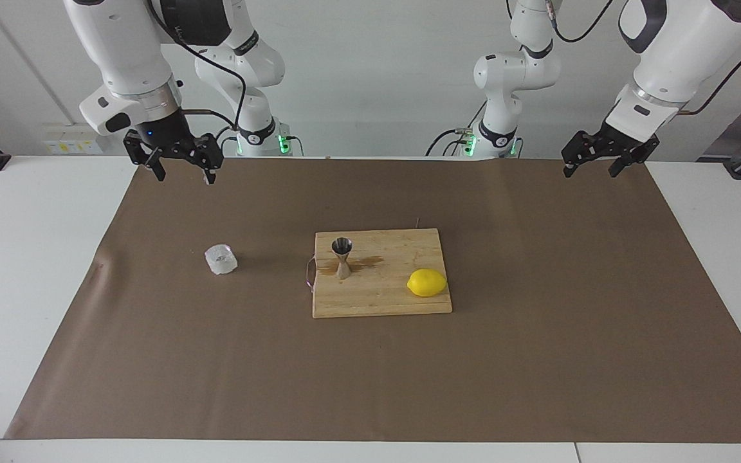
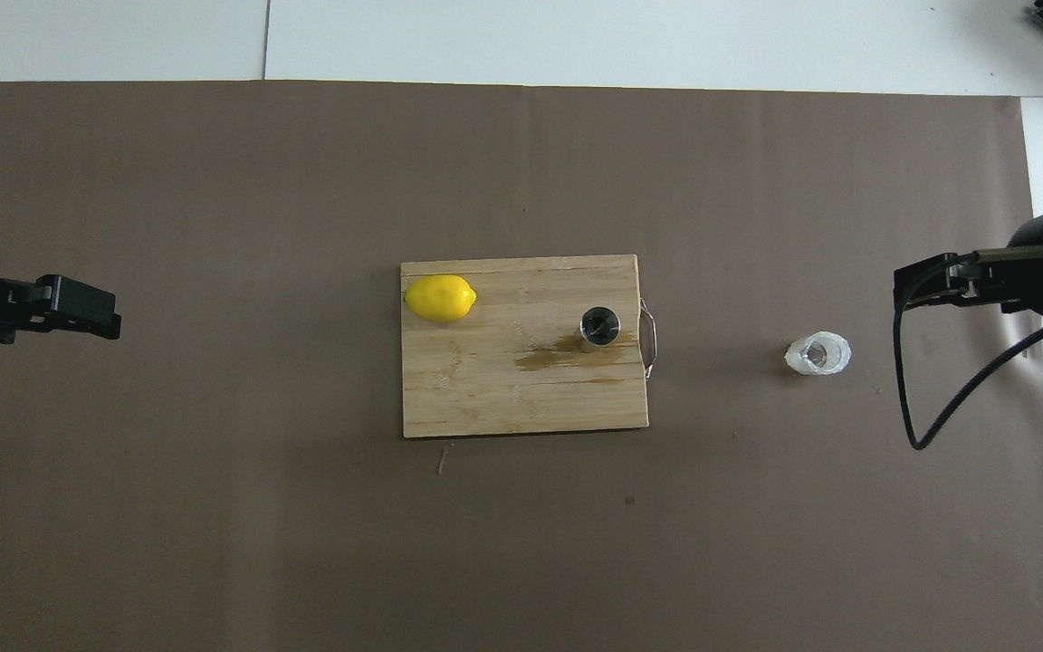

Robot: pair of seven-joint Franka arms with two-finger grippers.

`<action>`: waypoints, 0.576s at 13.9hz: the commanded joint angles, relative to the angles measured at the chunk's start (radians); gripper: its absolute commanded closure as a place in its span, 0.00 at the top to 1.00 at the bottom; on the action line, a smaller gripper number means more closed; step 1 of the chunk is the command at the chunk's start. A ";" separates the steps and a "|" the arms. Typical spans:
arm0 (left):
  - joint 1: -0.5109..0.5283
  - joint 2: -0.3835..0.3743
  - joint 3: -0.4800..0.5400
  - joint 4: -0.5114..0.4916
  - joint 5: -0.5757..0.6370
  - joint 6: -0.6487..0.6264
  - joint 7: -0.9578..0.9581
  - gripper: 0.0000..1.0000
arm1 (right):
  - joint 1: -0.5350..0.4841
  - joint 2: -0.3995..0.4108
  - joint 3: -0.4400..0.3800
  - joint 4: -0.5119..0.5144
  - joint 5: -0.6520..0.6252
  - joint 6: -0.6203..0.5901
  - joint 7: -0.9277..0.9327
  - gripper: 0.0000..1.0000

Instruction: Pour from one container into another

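Glass cup point(image 1: 220, 259) apart from right claw point(image 1: 182, 172).

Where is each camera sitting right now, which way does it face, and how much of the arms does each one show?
Facing view: high across the table, looking at both robots; arms show in part, cut off by the top edge, right gripper and left gripper raised and open.
Overhead view: above the robots' end, looking steeply down; only the grippers and wrists show at its sides.
Shared: glass cup on the brown mat, jigger and lemon on the cutting board, mirrored between views.
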 commanded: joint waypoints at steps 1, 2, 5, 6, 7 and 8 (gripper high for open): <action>0.002 -0.021 0.001 -0.016 -0.002 -0.007 -0.005 1.00 | -0.005 0.007 0.010 0.017 -0.010 -0.013 0.019 1.00; 0.002 -0.021 0.001 -0.016 -0.002 -0.009 -0.005 1.00 | -0.005 0.002 0.010 0.005 -0.009 -0.013 0.019 1.00; 0.002 -0.021 0.001 -0.016 -0.002 -0.007 -0.005 1.00 | -0.014 -0.011 0.009 -0.021 0.049 -0.012 0.023 1.00; 0.002 -0.021 0.002 -0.016 -0.002 -0.007 -0.005 1.00 | -0.014 -0.011 0.007 -0.021 0.049 -0.010 0.023 1.00; 0.002 -0.021 0.001 -0.016 -0.002 -0.007 -0.005 1.00 | -0.014 -0.011 0.007 -0.021 0.049 -0.010 0.023 1.00; 0.002 -0.021 0.001 -0.016 -0.002 -0.007 -0.005 1.00 | -0.014 -0.011 0.007 -0.021 0.048 -0.010 0.022 1.00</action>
